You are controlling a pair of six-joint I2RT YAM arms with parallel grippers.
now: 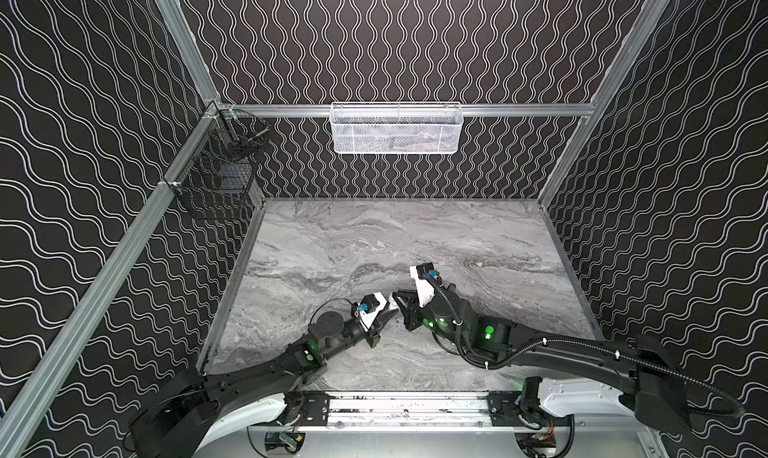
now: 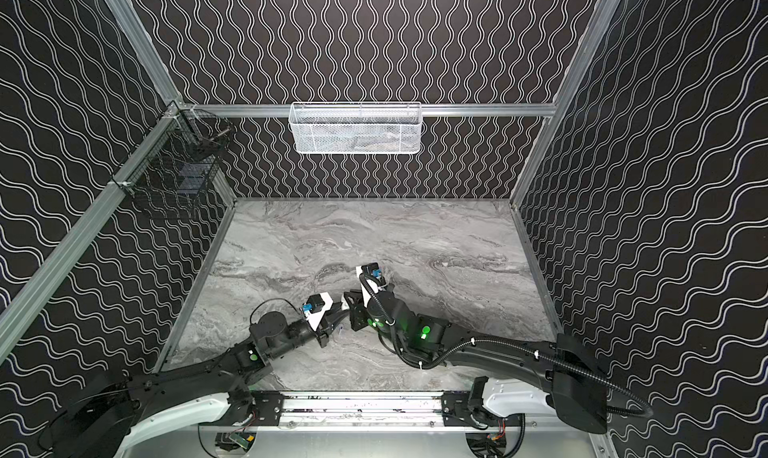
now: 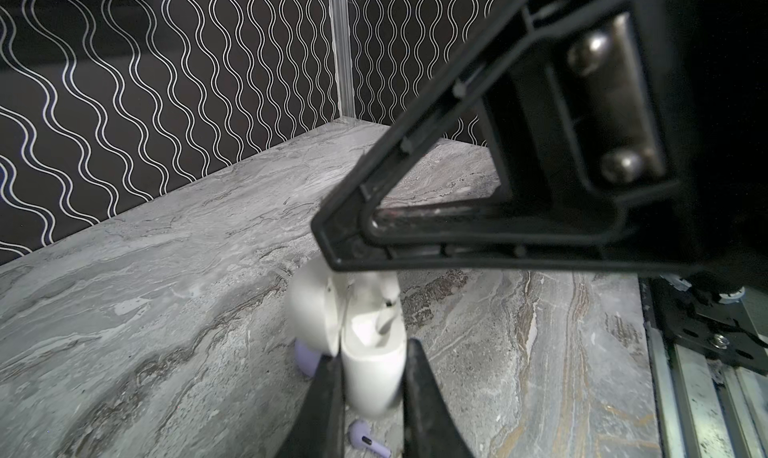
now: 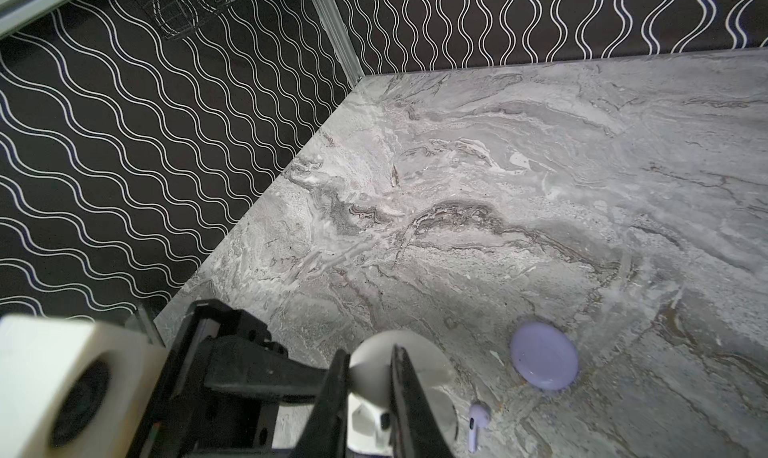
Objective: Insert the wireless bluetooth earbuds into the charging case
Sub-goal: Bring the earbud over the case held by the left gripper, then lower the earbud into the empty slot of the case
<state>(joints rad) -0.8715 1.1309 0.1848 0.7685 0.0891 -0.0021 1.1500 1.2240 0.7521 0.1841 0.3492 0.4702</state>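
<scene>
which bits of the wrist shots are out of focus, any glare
Left wrist view: the white case and the lavender earbud close to the lens are soft, the table sharper. Right wrist view: the lavender case is crisp with a faint sheen, the white camera housing at the edge blurred.

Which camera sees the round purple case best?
The right wrist view: the whole purple case lies bare on the table. The left wrist view shows just an edge behind the white case. Neither top view shows it.
</scene>
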